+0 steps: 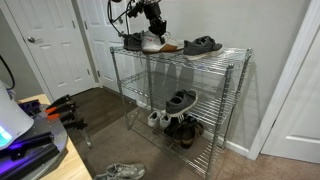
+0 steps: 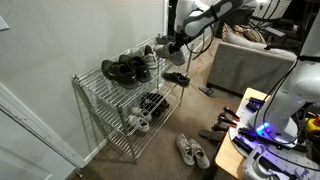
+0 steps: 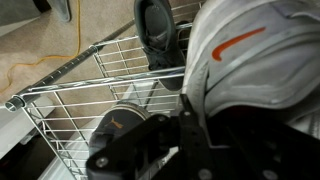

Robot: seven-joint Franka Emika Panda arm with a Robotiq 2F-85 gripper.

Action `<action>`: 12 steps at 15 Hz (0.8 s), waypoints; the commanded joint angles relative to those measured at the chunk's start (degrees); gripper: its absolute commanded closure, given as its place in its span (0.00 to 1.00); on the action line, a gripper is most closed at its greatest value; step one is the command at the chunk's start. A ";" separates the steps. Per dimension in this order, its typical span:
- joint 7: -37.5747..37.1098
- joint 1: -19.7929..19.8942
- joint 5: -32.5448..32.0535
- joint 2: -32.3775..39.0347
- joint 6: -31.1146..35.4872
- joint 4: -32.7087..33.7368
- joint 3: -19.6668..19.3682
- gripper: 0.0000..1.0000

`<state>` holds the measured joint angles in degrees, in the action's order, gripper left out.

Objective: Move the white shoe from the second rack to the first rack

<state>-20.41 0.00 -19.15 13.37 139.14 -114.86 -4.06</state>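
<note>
The gripper (image 1: 152,30) stood over the first rack (image 1: 228,56) with its fingers against the white shoe (image 1: 155,43). Its jaws were only a little apart. In both exterior views the shoe was held in the air at the top tier, near one end, just beside a black shoe (image 1: 131,42). The wrist view showed the white shoe's orange logo (image 3: 238,47) close up, above the wire grid (image 3: 90,100).
</note>
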 commanded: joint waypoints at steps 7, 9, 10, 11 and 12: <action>-2.91 -1.28 0.67 3.21 15.23 -0.13 -2.94 0.95; -1.91 -1.44 1.96 5.12 17.51 0.74 -2.79 0.95; -1.34 -1.51 2.68 6.20 18.45 1.22 -2.63 0.95; -0.78 -1.60 3.52 7.30 19.19 1.77 -2.39 0.95; 0.00 -1.61 4.68 8.52 19.90 2.45 -2.03 0.95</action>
<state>-22.19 -0.83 -17.73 19.17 156.23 -114.47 -6.09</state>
